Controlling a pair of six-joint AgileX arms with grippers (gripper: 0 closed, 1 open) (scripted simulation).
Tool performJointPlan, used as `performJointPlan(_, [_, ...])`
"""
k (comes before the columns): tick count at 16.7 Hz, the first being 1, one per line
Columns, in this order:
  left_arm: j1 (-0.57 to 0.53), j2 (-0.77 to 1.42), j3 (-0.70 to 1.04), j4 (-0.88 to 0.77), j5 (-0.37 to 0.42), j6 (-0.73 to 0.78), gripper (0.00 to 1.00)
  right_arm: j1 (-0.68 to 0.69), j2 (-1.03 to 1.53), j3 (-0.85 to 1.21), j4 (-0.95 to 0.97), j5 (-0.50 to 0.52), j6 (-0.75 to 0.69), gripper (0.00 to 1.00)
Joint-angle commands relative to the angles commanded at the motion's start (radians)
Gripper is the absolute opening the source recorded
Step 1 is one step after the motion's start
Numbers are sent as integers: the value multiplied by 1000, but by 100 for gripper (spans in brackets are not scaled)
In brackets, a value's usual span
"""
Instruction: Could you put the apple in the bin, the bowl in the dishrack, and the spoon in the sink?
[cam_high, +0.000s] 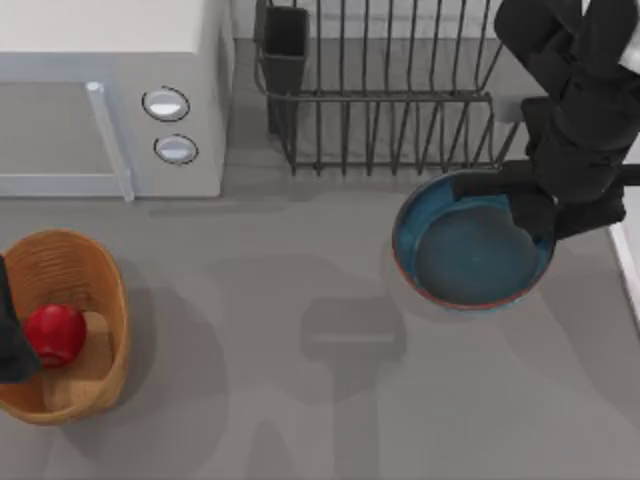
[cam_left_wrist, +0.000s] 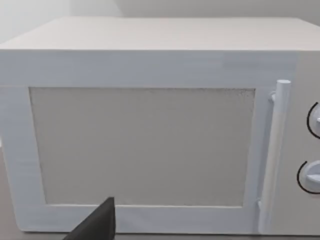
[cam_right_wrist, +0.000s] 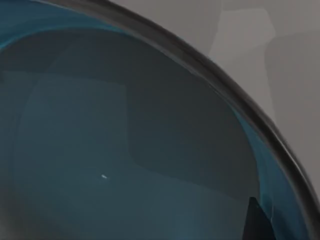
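At the bowl's (cam_high: 470, 250) three-o'clock rim, my right gripper (cam_high: 545, 215) has its jaws clamped on it; the dishrack (cam_high: 385, 100) lies just beyond at twelve o'clock, nearest this arm.

Apple (cam_high: 54, 334): small, glossy red, round — lies inside the bin at the lower left of the top view.
Bin (cam_high: 88, 262): oval orange-tan wicker basket, tall sides, upright.
Bowl (cam_high: 470, 255): round, blue glaze, reddish-brown rim, darker inside — right of centre, just below the dishrack.
Dishrack (cam_high: 385, 100): dark wire rack, upright bars, black cup at its left corner, upper middle.
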Motion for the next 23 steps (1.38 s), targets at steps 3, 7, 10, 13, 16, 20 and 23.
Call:
performJointPlan(3, [0, 0, 0, 0, 0, 0, 100, 88, -48, -1, 151, 144, -48, 0])
performJointPlan(7, [0, 0, 0, 0, 0, 0, 100, 247, -137, -19, 469, 410, -142, 0])
performJointPlan(10, [0, 0, 0, 0, 0, 0, 100, 376, -218, -42, 739, 629, -221, 0])
performJointPlan(13, [0, 0, 0, 0, 0, 0, 100, 490, -302, -62, 966, 826, -293, 0])
performJointPlan(16, [0, 0, 0, 0, 0, 0, 100, 571, -368, -74, 1102, 957, -342, 0])
performJointPlan(20, [0, 0, 0, 0, 0, 0, 100, 597, -393, -78, 1141, 995, -357, 0])
performJointPlan(23, [0, 0, 0, 0, 0, 0, 100, 591, -388, -74, 1141, 991, -356, 0])
